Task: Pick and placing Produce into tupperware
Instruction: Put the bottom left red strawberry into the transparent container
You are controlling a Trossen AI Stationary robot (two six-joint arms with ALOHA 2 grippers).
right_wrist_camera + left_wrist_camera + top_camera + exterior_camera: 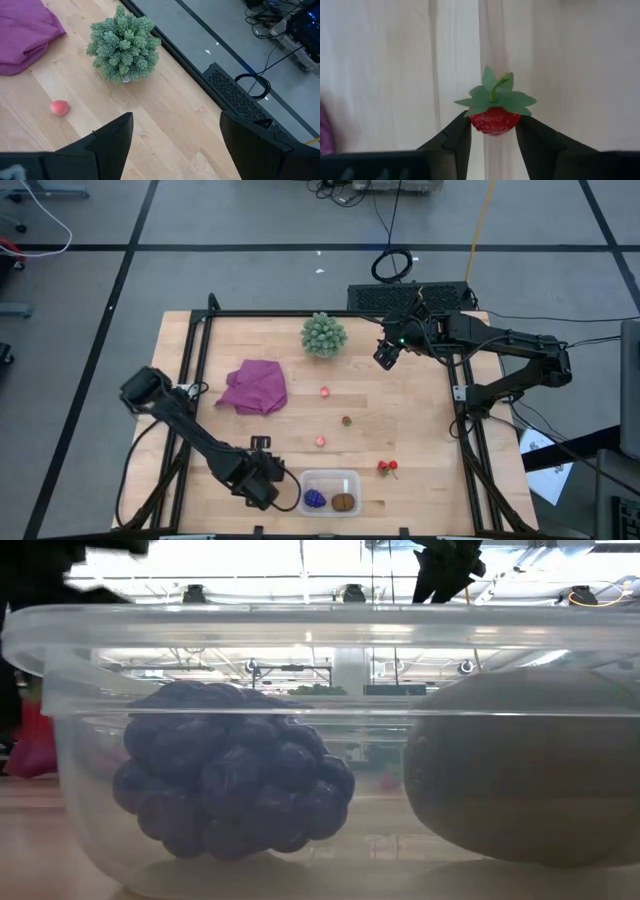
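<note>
Low in the frame, beside the tupperware [330, 477] holding grapes [315, 499] and kiwi [343, 502], the left gripper [492, 137] has its jaws clenched on a strawberry [494, 120]. Right gripper [175, 142] hovers upper right, jaws released, other berries [387, 468] loose on the counter [400, 420].

I see the grape cluster [315, 499] left of the kiwi [343, 503] in the tub [330, 476]; my left gripper [272, 493] just left of it, cloth [254, 387] behind.
</note>
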